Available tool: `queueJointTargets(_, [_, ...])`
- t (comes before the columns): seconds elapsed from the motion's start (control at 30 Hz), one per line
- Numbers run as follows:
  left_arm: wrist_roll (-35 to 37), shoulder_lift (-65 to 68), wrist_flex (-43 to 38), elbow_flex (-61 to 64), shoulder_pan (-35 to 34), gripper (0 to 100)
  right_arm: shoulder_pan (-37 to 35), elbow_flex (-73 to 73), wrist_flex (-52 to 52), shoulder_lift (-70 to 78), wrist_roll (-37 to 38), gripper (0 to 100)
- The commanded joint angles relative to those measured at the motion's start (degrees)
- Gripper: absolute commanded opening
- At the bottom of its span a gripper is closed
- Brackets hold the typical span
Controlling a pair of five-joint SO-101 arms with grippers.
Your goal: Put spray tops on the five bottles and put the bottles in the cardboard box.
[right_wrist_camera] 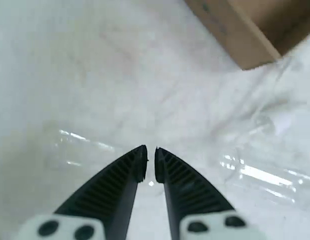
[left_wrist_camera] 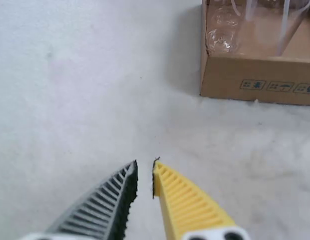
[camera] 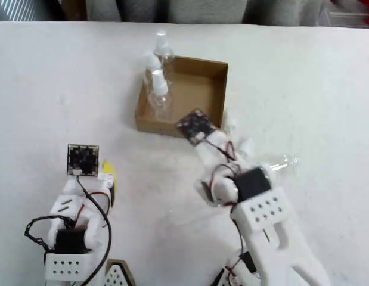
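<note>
High view: the cardboard box sits open on the white bench, with three bottles wearing white spray tops upright along its left wall. A clear bottle lies on its side to the right of the right arm, apart from the box. The right gripper hovers low over the bench by the box's near corner, jaws closed on nothing. The left gripper is well short of the box, its grey and yellow jaws likewise closed and empty.

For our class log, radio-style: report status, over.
Left gripper, right gripper shut. Capped bottles upright in cardboard box. Two bottles lying near right gripper. Nothing blocking.
</note>
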Motion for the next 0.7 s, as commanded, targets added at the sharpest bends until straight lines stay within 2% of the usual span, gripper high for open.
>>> queueJointTargets(0.0, [-0.7,-0.4,0.18,-0.09,-0.4,8,0.75,3.16,6.55,-5.41,9.14,1.6])
queueJointTargets(0.17, [-0.7,-0.4,0.18,-0.09,-0.4,8,1.1,12.22,9.1,-5.85,26.99,1.6])
queueJointTargets(0.37, [-0.7,-0.4,0.18,-0.09,-0.48,8,4.53,18.64,7.08,-5.67,37.63,1.6])
queueJointTargets(0.5, [-0.7,-0.4,0.18,-0.09,-0.31,8,6.11,22.33,0.4,-5.67,37.8,1.6])
queueJointTargets(0.67, [-0.7,-0.4,0.18,-0.09,-0.31,8,6.11,26.37,-12.09,-5.67,24.09,1.6])
